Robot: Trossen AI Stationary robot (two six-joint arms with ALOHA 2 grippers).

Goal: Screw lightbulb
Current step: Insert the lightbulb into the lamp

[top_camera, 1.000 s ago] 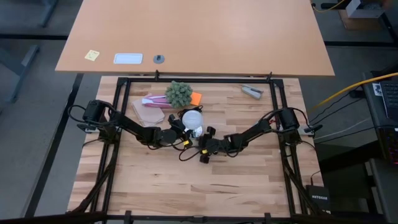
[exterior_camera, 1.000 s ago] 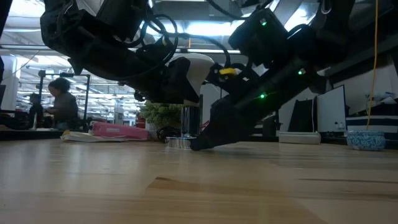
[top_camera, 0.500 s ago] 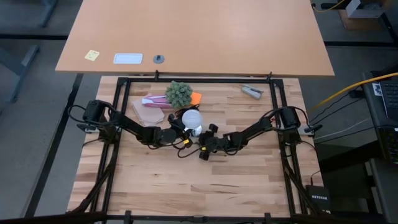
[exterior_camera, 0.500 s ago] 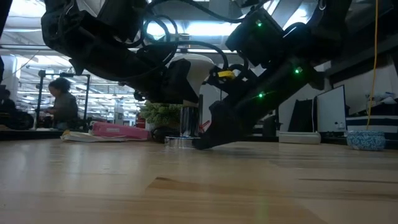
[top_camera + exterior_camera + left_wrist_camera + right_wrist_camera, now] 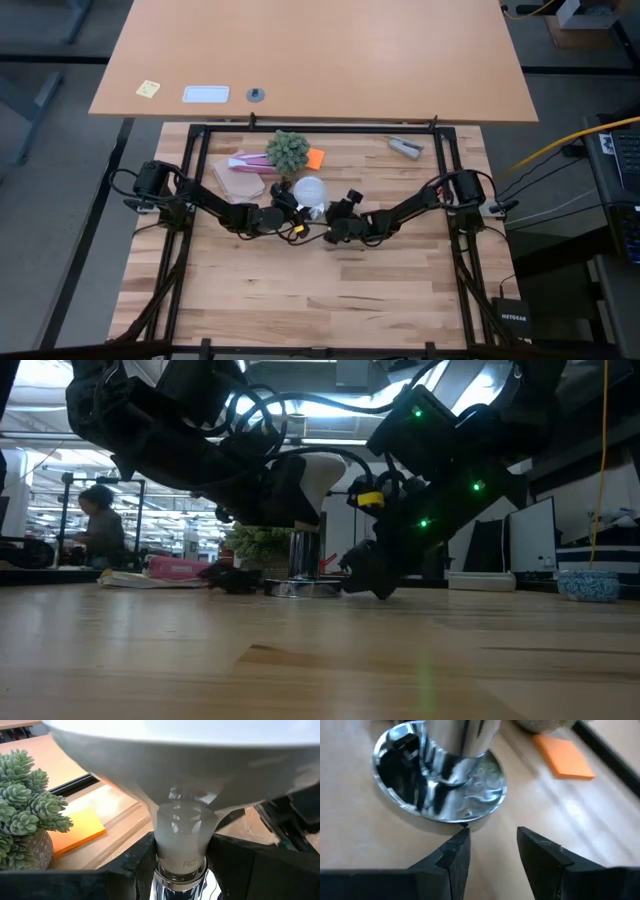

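The lightbulb (image 5: pixel 310 187) stands upright, white dome up (image 5: pixel 322 468), its lower end in a chrome socket (image 5: pixel 300 565). The socket's round base disc (image 5: pixel 440 785) rests on the wooden table. My left gripper (image 5: pixel 180 857) reaches in from the table's left and is shut on the bulb. My right gripper (image 5: pixel 492 840) comes from the right, tilted down, and is open. Its fingertips stand just short of the disc's rim, with only bare wood between them. I cannot tell whether one tip touches the rim. My left gripper pinches the bulb's narrow neck (image 5: pixel 181 851), just above the chrome socket (image 5: pixel 180 882), between its two fingers. The fingers come nearly level from the table's left, one on each side of the neck. The bulb stands upright in the socket on the table.
Behind the bulb stand a small potted succulent (image 5: pixel 288 150), an orange note (image 5: pixel 316 158), a pink packet (image 5: pixel 245 160) and a flat pale pink pad. A grey item (image 5: pixel 405 147) lies far right. A black frame (image 5: pixel 200 170) borders the table. A person (image 5: pixel 95 525) sits in the room beyond.
My right gripper has swung about at the wrist and gone toward the table's far edge. Its fingertips have drawn back from the socket's base disc toward the right. The gap between its fingers is unchanged. The left gripper and the bulb have kept still.
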